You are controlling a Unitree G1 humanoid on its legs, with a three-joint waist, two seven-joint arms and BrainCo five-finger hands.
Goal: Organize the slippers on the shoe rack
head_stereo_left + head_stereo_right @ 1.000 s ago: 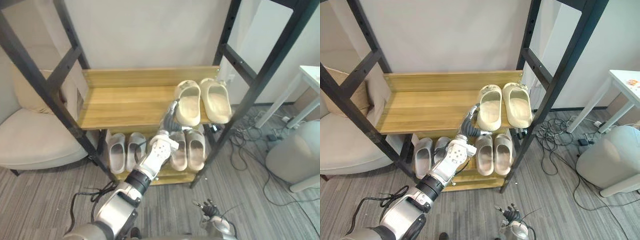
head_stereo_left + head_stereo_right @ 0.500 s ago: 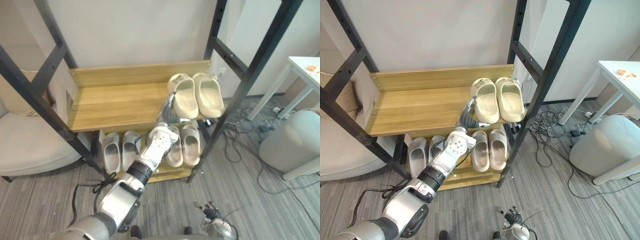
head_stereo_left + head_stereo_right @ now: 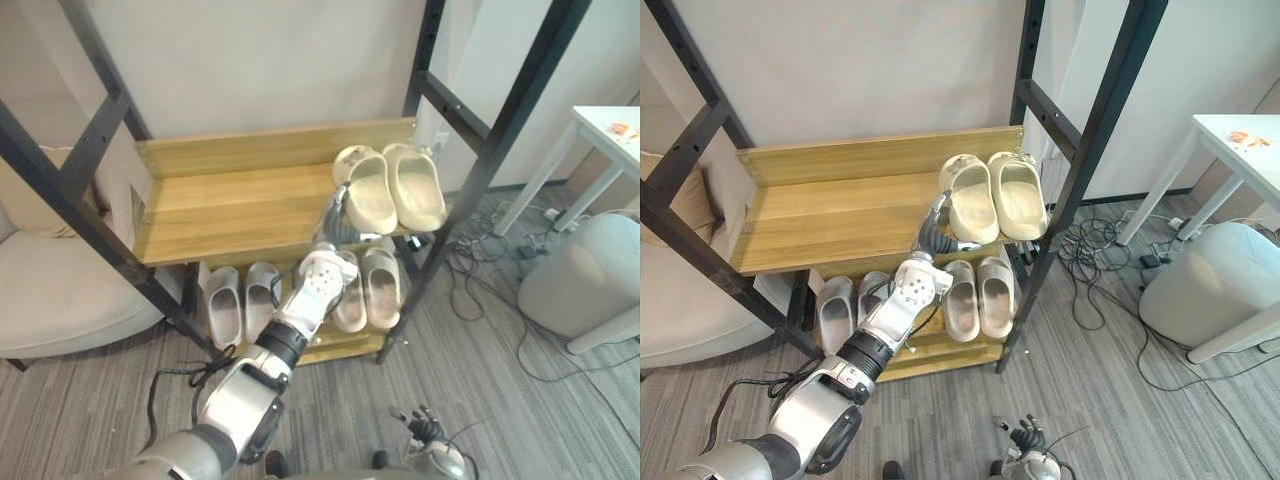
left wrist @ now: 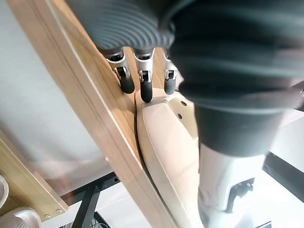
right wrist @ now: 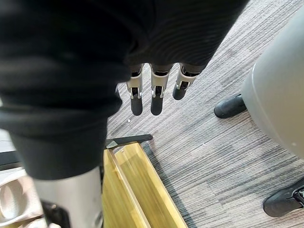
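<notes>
Sitting side by side on the upper shelf (image 3: 230, 205) of the shoe rack (image 3: 90, 180), the cream slippers (image 3: 372, 195) lie right at the fingertips of the left hand (image 3: 334, 220) — its fingers (image 4: 146, 88) are straight and spread loosely, touching the side edge of the nearer slipper, with the other slipper (image 3: 415, 187) just beyond it. Below that hand, the lower shelf carries a beige pair (image 3: 366, 293) and, off to its left, a grey pair (image 3: 240, 300). The right hand (image 5: 156, 90) hangs low over the grey carpet (image 5: 223, 156) — fingers straight, holding nothing.
</notes>
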